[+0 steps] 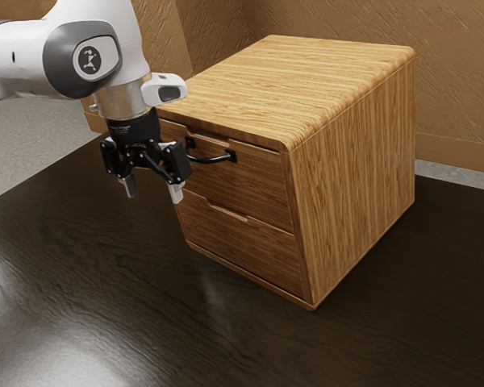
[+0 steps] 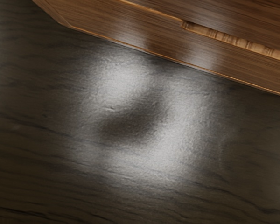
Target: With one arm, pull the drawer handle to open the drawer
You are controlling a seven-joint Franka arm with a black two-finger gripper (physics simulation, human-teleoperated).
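Claw [image 1: 152,187] hangs open, gripping nothing, just beside the black drawer handle [image 1: 213,158] at its 8 o'clock, above the dark table [image 1: 105,306].

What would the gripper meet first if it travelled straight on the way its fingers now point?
Most likely the dark table: the open gripper points straight down, just in front of the wooden cabinet, with nothing visible beneath it.

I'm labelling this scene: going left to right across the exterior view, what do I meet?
black two-finger pincer → black curved drawer handle → striped wooden side panel of the cabinet
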